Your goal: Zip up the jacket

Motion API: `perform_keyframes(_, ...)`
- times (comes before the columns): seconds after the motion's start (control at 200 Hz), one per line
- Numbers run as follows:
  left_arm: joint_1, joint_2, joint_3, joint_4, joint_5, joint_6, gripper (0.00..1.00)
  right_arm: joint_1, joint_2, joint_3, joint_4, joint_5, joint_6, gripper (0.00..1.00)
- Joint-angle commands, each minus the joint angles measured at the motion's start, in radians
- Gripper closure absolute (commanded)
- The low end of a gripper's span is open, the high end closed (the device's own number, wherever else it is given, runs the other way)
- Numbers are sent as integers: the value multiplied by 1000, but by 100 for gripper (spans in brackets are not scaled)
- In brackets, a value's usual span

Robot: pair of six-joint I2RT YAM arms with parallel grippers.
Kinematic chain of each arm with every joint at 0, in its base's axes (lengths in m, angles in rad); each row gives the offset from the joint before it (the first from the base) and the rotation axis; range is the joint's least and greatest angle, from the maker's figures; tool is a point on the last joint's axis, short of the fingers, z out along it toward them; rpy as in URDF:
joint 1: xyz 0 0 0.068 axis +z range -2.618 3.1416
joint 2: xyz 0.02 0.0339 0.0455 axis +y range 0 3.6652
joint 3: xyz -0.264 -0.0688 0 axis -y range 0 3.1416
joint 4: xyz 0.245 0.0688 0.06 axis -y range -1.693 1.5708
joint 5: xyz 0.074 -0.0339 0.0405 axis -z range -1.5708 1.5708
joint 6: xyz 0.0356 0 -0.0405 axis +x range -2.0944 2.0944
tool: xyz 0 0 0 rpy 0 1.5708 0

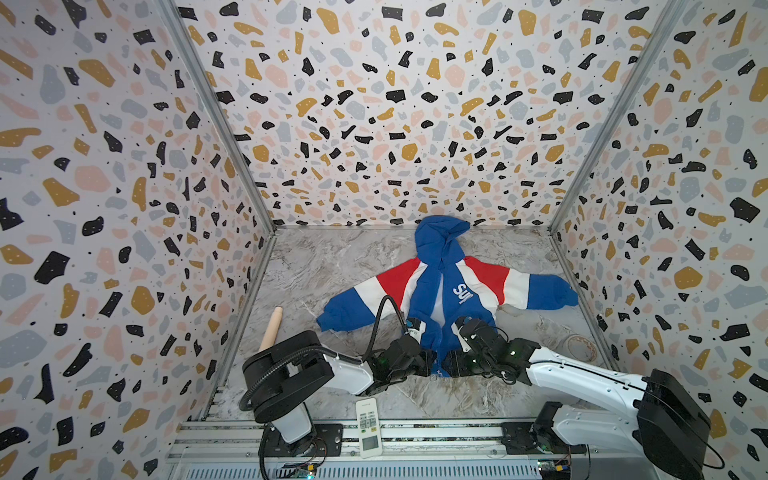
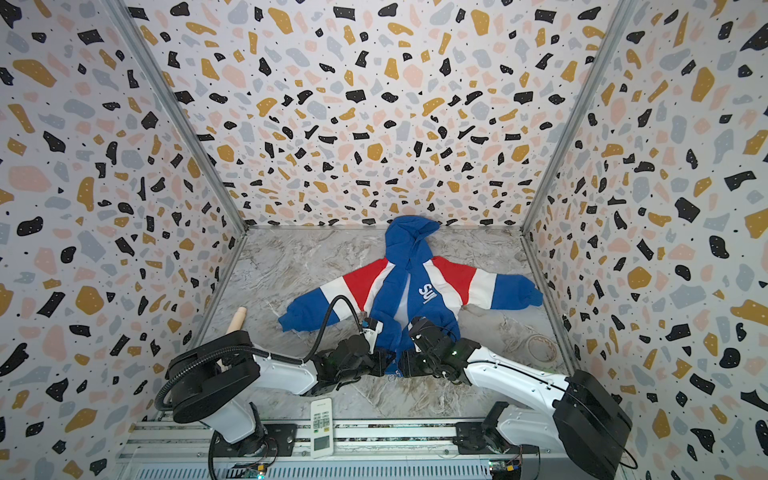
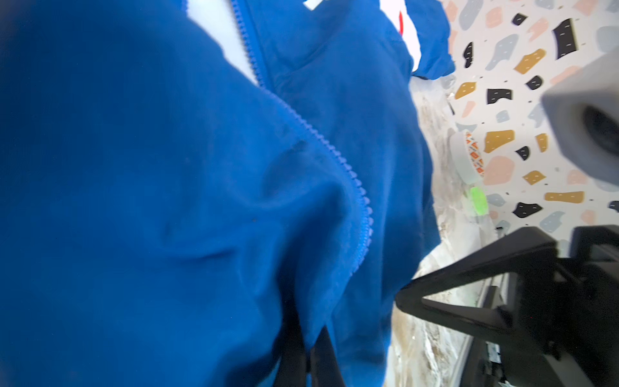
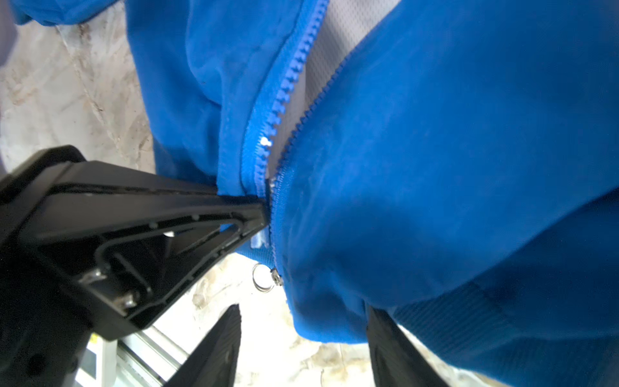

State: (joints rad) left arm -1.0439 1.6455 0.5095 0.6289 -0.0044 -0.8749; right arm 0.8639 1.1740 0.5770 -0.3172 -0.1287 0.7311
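Clamping jacket (image 1: 440,291) hem with left fingers (image 3: 290,362); holding right fingers (image 4: 214,348) wide apart, probably risking catching loose fabric, not the ring pull (image 4: 263,278).

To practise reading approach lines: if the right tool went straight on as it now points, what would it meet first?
Most likely the hem of the jacket, which lies between the open jaws of the right tool; the ring pull sits just aside.

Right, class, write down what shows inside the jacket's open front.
Between the two unzipped rows of teeth, the jacket shows a pale mesh lining. Anything deeper inside, and the table beneath, is covered by blue fabric.
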Motion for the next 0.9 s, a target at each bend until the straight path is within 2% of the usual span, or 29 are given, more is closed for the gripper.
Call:
perform_keyframes(0.0, -2, -4, 23, -37, -44, 25, 100, -3, 7, 34, -42, 21, -15, 38)
perform_keyframes(0.145, -2, -8, 24, -53, -41, 35, 100, -2, 20, 32, -38, 27, -16, 39)
perform_keyframes(0.38, -4, 9, 13, 37, 25, -3, 100, -2, 45, 29, -13, 14, -15, 39)
perform_keyframes(0.736, -4, -50, -4, 6, 18, -3, 100, -9, 32, 30, -28, 26, -6, 39)
perform_keyframes(0.896, -6, -31, 4, 21, 31, -4, 100, -14, 40, 23, -18, 21, -6, 38)
